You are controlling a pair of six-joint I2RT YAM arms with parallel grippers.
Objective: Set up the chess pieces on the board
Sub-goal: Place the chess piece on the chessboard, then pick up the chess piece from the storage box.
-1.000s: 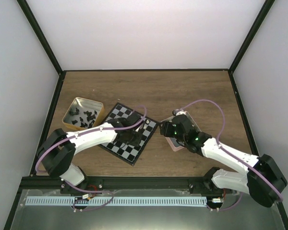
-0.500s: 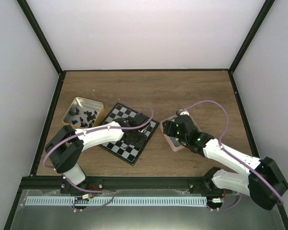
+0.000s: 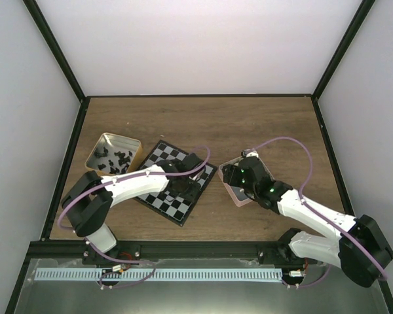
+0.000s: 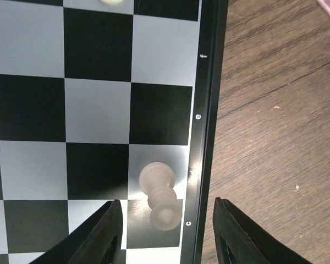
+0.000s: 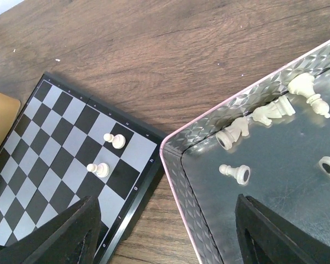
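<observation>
Resting on a pale edge square of the board [image 4: 99, 44], just inside its black rim, a cream pawn [image 4: 159, 192] is sitting free between the fingers of the left gripper [image 4: 168, 231], which were clamped a second ago and are now parting. This piece is therefore judged placed, though upright or tipped cannot be told. The right gripper [image 5: 170, 242], spread and holding nothing, is hovering over the pink tray [image 5: 209, 126], where smooth cream pieces [image 5: 236, 173] are lying on embossed metal.

Left tool [image 4: 166, 202] jaws apart, right tool [image 5: 168, 199] spread wide
</observation>
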